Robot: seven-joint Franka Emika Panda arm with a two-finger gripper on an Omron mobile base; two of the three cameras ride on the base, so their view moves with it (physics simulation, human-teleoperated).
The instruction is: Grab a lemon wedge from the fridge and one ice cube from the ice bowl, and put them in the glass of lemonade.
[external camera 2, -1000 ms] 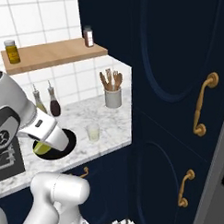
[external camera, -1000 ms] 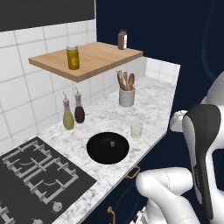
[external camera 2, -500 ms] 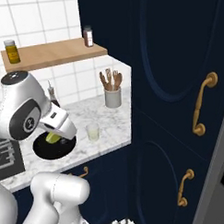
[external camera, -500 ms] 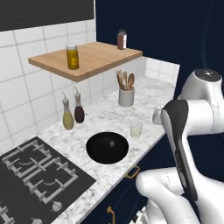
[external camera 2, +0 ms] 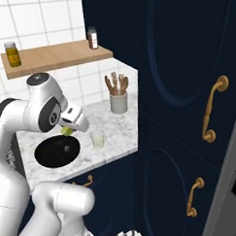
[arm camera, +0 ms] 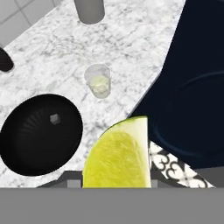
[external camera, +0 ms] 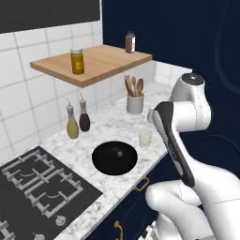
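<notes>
The lemon wedge point(arm camera: 119, 155), yellow-green with its cut face showing, sits clamped in the gripper point(external camera 2: 68, 130) and hangs above the marble counter point(arm camera: 131, 48), near the counter's front edge. In the right base view the wedge shows as a small yellow-green spot under the white hand, above the far rim of the ice bowl point(external camera 2: 57, 152). The ice bowl, wide, shallow and black, rests on the counter with one small ice cube point(arm camera: 54, 118) near its middle. Just beside it, toward the tall navy cabinet point(external camera 2: 186, 88), stands the glass of lemonade point(arm camera: 98, 80), upright, clear, with pale yellowish liquid; glass and bowl stand close but apart. Farther back a grey utensil holder point(external camera: 134, 103) with wooden utensils stands near the white tiled wall point(external camera: 28, 89), and two spouted bottles point(external camera: 78, 120) stand side by side behind the bowl. A black stove top point(external camera: 37, 187) adjoins the counter on the bowl's other side. Above, a wooden shelf point(external camera: 93, 63) carries a yellow jar point(external camera: 77, 60) and a dark jar point(external camera: 130, 41). Gold handles point(external camera 2: 213, 107) mark the navy cabinet doors, and patterned floor tiles point(arm camera: 168, 168) show below the counter edge.
</notes>
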